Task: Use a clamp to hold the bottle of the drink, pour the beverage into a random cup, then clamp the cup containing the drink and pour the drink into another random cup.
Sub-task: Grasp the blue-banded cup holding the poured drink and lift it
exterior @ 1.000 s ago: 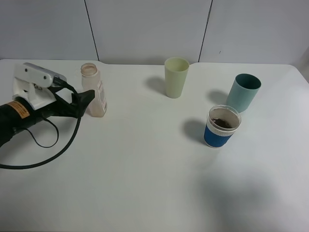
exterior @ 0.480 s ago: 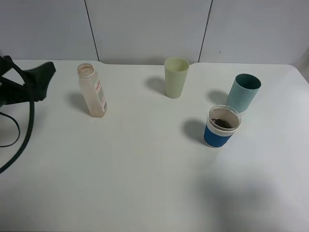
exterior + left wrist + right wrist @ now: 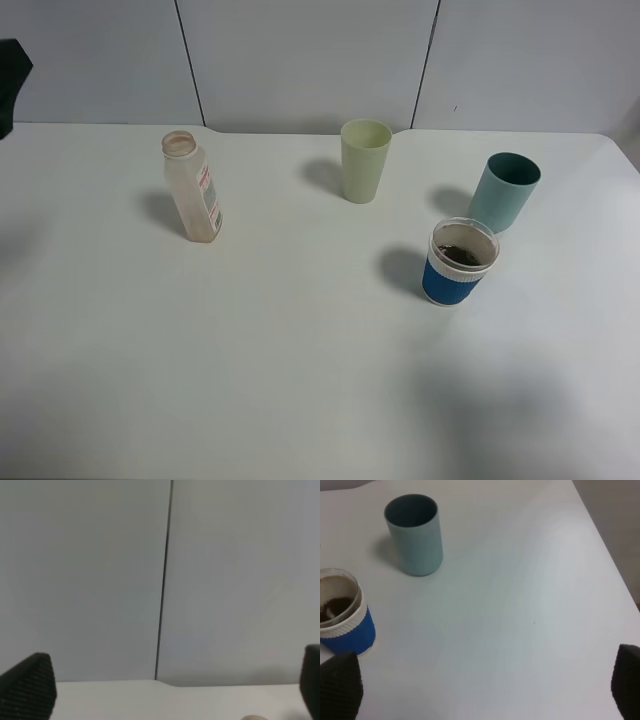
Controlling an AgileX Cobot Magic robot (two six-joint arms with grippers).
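One pour is done, drink (image 3: 460, 255) seen in the blue cup (image 3: 450, 283); left claw (image 3: 170, 690) and right claw (image 3: 484, 685) are spread wide, empty; tumbler (image 3: 365, 165) pour is owed.

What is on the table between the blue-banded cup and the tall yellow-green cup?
Nothing: in the exterior high view only bare white table lies between the blue-banded cup and the yellow-green cup.
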